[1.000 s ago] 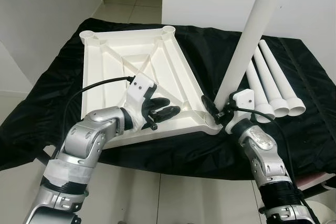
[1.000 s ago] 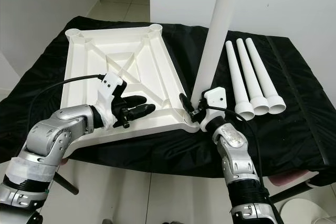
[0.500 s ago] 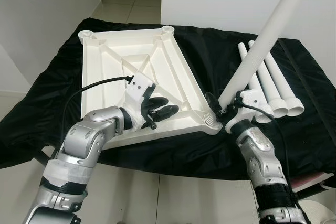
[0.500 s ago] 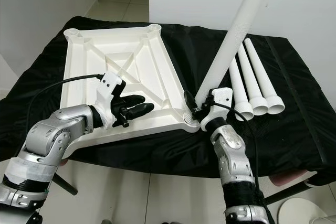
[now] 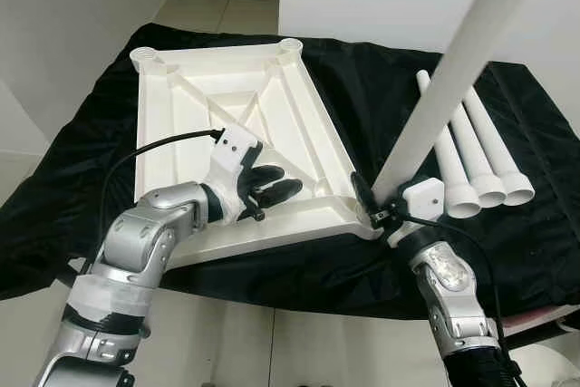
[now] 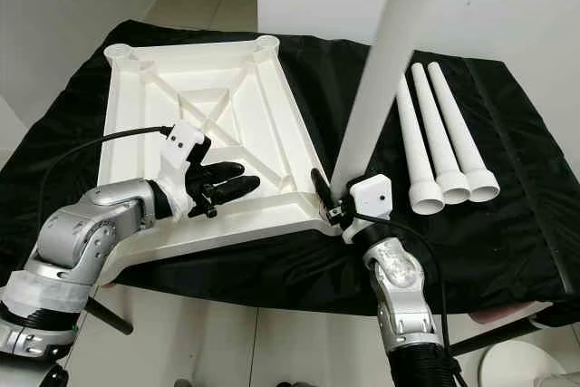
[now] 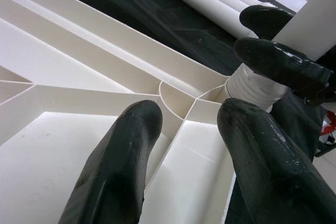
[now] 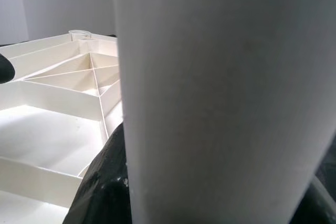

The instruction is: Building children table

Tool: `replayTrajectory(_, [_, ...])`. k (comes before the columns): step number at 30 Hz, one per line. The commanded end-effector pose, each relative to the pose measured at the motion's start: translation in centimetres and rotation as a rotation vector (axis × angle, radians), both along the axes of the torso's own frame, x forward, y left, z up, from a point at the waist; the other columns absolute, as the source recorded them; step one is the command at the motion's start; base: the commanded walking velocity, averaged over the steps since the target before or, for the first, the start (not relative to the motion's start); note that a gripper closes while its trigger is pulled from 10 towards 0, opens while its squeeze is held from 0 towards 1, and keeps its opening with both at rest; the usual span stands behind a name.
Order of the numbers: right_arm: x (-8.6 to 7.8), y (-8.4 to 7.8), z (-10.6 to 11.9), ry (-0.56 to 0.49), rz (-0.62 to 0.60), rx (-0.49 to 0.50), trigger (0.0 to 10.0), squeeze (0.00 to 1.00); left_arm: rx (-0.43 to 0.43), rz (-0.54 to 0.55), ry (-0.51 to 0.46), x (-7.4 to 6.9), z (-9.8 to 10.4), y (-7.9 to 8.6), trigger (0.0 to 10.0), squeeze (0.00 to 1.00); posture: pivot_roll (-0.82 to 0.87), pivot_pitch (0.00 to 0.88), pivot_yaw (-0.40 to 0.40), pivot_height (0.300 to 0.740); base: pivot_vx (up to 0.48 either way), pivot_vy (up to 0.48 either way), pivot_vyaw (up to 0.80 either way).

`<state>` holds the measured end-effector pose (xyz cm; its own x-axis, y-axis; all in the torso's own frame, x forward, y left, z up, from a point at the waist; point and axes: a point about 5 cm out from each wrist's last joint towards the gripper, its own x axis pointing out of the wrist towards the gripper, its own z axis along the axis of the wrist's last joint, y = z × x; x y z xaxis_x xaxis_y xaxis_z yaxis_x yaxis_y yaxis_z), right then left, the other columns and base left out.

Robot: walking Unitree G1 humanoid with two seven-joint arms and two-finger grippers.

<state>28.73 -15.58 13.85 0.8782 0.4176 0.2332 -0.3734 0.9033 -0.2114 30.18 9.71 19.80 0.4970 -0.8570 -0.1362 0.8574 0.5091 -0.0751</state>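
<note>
White ribbed tabletop lying underside up on the black cloth, a round socket at each corner. The right gripper, fingers closed around a white leg, holds it upright and slightly tilted at the tabletop's near right corner socket; three more legs lie side by side toward the cloth's right edge. The left gripper, fingers slightly apart and holding nothing, hovers above the ribs near the tabletop's front edge.

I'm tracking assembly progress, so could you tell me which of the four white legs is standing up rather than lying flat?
The leg held by the right gripper, its end at the tabletop's near corner socket. The other three legs lie on the black cloth.
</note>
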Motion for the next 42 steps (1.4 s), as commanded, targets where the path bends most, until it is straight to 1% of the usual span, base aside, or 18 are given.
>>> replayTrajectory(1, [-0.7,0.3,-4.4,0.242,0.026,-0.027,10.0,0.0,-0.003,-0.001,0.005,-0.2,0.0,0.0,10.0,0.0,0.01,0.094,-0.001,0.74,0.0,0.0,0.0])
replayTrajectory(5, [-0.2,0.1,-4.6,0.283,0.032,0.008,10.0,0.0,-0.004,0.002,0.003,-0.2,0.1,0.1,10.0,0.0,0.01,0.094,-0.001,0.74,0.0,0.0,0.0])
replayTrajectory(7, [0.1,0.1,-4.4,0.286,0.03,0.082,10.0,0.0,-0.003,0.004,0.001,-0.1,0.1,0.1,10.0,0.0,0.01,0.094,-0.001,0.74,0.0,0.0,0.0])
replayTrajectory(8, [0.1,0.1,-4.4,0.286,0.03,0.082,10.0,0.0,-0.003,0.004,0.001,-0.1,0.1,0.1,10.0,0.0,0.01,0.094,-0.001,0.74,0.0,0.0,0.0])
replayTrajectory(9, [0.1,0.0,-4.2,0.269,0.027,0.132,10.0,0.0,-0.004,0.005,0.0,-0.1,0.1,0.1,10.0,0.0,0.01,0.094,-0.001,0.74,0.0,0.0,0.0])
replayTrajectory(12, [0.1,0.0,-4.2,0.269,0.027,0.132,10.0,0.0,-0.004,0.005,0.0,-0.1,0.1,0.1,10.0,0.0,0.01,0.094,-0.001,0.74,0.0,0.0,0.0])
replayTrajectory(14, [-0.5,0.1,-4.4,0.231,0.026,0.177,10.0,0.0,-0.005,0.007,-0.001,-0.1,0.2,0.2,10.0,0.0,0.02,0.093,-0.008,0.74,0.0,0.0,0.0])
replayTrajectory(16, [-1.2,0.4,-4.8,0.209,0.02,0.174,10.0,0.0,-0.005,0.012,-0.002,-0.1,0.2,0.2,10.0,0.0,0.02,0.093,-0.007,0.74,0.0,0.0,0.0])
replayTrajectory(18, [-1.2,0.5,-4.9,0.213,0.02,0.185,10.0,0.0,-0.005,0.012,-0.002,-0.1,0.2,0.2,10.0,0.0,0.02,0.093,-0.007,0.74,0.0,0.0,0.0])
replayTrajectory(22, [-0.8,0.7,-5.2,0.264,0.026,0.134,10.0,0.0,-0.004,0.012,-0.001,-0.1,0.2,0.3,10.0,0.0,0.02,0.094,-0.007,0.74,0.0,0.0,0.0])
replayTrajectory(24, [-0.4,0.7,-5.6,0.325,0.039,0.042,10.0,0.0,-0.003,0.012,-0.001,-0.1,0.3,0.3,10.0,0.0,0.02,0.094,-0.007,0.74,0.0,0.0,0.0])
replayTrajectory(25, [-0.4,0.7,-5.6,0.325,0.039,0.042,10.0,0.0,-0.003,0.012,-0.001,-0.1,0.3,0.3,10.0,0.0,0.02,0.094,-0.007,0.74,0.0,0.0,0.0])
replayTrajectory(26, [-0.1,0.5,-5.6,0.358,0.069,-0.035,10.0,0.0,-0.004,0.011,-0.003,-0.1,0.3,0.3,10.0,0.0,0.01,0.095,-0.003,0.74,0.0,0.0,0.0])
replayTrajectory(29, [0.0,0.4,-5.4,0.365,0.085,-0.064,10.0,0.0,-0.004,0.012,-0.003,0.0,0.3,0.3,10.0,0.0,0.01,0.095,-0.003,0.74,0.0,0.0,0.0])
replayTrajectory(30, [0.2,0.3,-5.2,0.369,0.102,-0.096,10.0,0.0,-0.004,0.012,-0.004,0.0,0.3,0.3,10.0,0.0,0.01,0.097,-0.002,0.74,0.0,0.0,0.0])
replayTrajectory(38, [0.3,-0.3,-4.6,0.376,0.162,-0.131,10.0,0.0,-0.007,0.012,-0.002,0.0,0.3,0.2,10.0,0.0,0.01,0.1,-0.005,0.74,0.0,0.0,0.0])
replayTrajectory(41, [0.4,-0.6,-4.6,0.376,0.152,-0.12,10.0,0.0,-0.007,0.014,-0.002,0.0,0.3,0.2,10.0,0.0,0.01,0.102,-0.005,0.74,0.0,0.0,0.0])
replayTrajectory(42, [0.4,-0.7,-4.5,0.377,0.151,-0.095,10.0,0.0,-0.008,0.015,-0.002,0.0,0.3,0.2,10.0,0.0,0.01,0.104,-0.005,0.74,0.0,0.0,0.0])
